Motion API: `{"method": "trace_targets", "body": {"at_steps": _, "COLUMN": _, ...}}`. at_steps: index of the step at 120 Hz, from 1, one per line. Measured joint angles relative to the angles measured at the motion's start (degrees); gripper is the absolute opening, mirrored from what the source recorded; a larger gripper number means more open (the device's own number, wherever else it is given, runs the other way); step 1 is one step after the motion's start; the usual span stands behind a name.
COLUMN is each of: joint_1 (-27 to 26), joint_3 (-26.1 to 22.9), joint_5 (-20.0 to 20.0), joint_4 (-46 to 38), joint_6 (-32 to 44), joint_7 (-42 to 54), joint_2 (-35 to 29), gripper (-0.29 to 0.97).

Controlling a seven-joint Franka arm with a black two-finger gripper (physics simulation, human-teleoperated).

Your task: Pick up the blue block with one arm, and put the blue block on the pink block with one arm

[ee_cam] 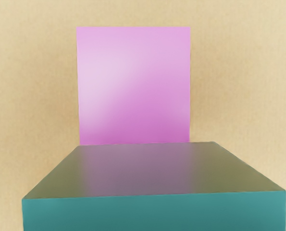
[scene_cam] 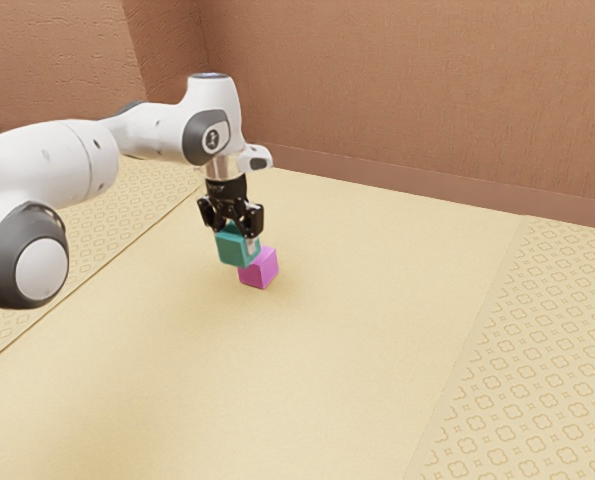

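Your blue block [scene_cam: 234,250], which renders more teal than blue, is held in the tool [scene_cam: 237,232]. The tool's black fingers stand narrow, one on each side of the block, pinching its upper part. The lower half hangs out below them. The block looks clear of the counter [scene_cam: 357,330] and roughly square, with no obvious tilt.

The pink block [scene_cam: 261,268] rests on the counter just beside it, toward the exterior view's right and nearer the camera. There the blue block's lower corner overlaps the pink block's top edge, so they read as very close. You can't tell from that view whether they touch.

In the wrist view the blue block [ee_cam: 152,183] is right under the tool, top face dark, near side teal. The pink block [ee_cam: 133,82] lies beyond it. Its top face shows as a clean square, and its near edge is hidden behind the blue block. So blue sits higher than pink and offset to one side, not stacked over it. Bare tan counter [ee_cam: 32,72] surrounds the pink block on its other three sides.

The arm [scene_cam: 67,170] comes in from the exterior view's left, with white links and grey joint caps, its wrist pointing straight down at the blocks. The counter is a plain tan slab with patterned strips [scene_cam: 537,350] along both sides and a brown wall [scene_cam: 427,80] behind.
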Motion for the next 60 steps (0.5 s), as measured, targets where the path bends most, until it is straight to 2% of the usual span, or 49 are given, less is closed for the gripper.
{"method": "trace_targets", "body": {"at_steps": 60, "joint_1": -0.84, "joint_3": 0.06, "joint_5": -0.12, "joint_4": 17.1, "joint_6": -5.81, "joint_7": 0.17, "joint_2": 10.56, "gripper": 0.32}}
